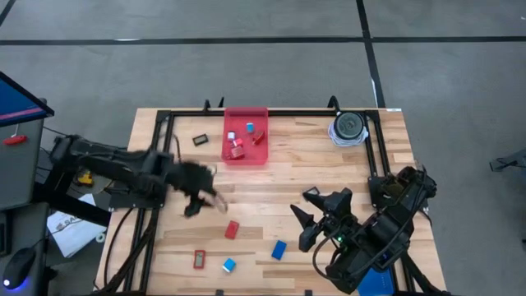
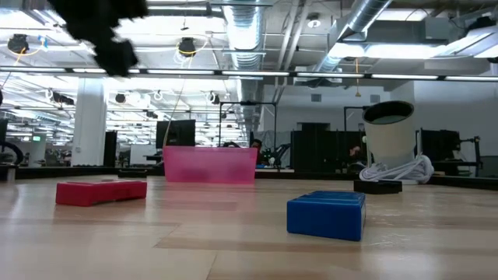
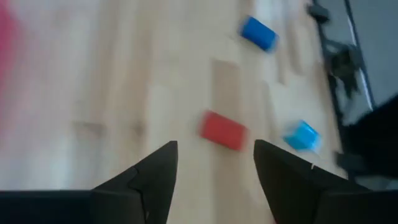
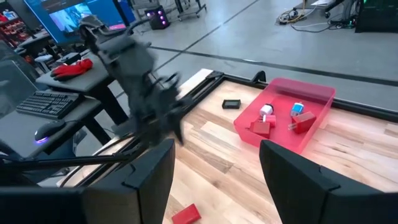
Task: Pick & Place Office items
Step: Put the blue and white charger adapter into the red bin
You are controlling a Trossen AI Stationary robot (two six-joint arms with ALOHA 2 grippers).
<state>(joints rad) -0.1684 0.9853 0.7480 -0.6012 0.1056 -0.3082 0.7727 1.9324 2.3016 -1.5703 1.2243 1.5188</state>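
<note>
High view: left hand moves over the table, right hand waits.
Left hand spread above red block; right hand spread too.

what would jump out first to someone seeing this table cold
The pink-red tray at the table's far edge, already holding small red and blue pieces. Then the left gripper, open above the table near a loose red block, with the right gripper open near the front right.

No readable text, labels, brands or numbers in any view. The monitor beyond the table shows a lit picture, too blurred to make out any writing. The small pieces in the red tray carry marks too small to read.
</note>
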